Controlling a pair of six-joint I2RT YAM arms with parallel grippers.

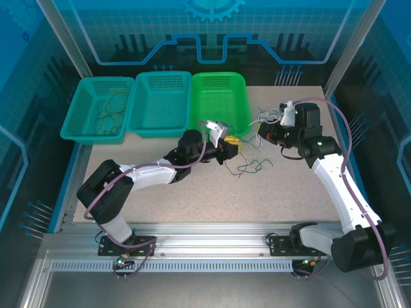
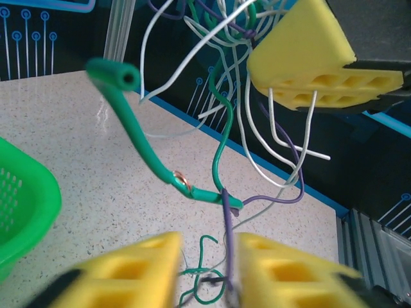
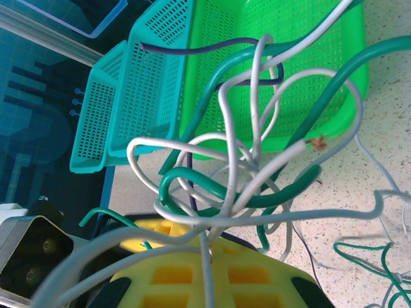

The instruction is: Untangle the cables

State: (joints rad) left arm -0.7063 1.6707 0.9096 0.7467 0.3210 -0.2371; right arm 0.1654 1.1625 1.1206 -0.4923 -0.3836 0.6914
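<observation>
Purple strand [image 2: 227, 218] between left gripper [image 2: 207, 269] fingers, nearly closed, hold unclear | right gripper [image 1: 268, 128] clamped on cables [image 3: 252, 172] | mid-separation | next: draw apart gently

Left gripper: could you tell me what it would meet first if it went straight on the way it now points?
Probably the thick green cable with the bare copper spot, which crosses just ahead of the left gripper, where a purple cable meets it. Depth is hard to judge.
</observation>
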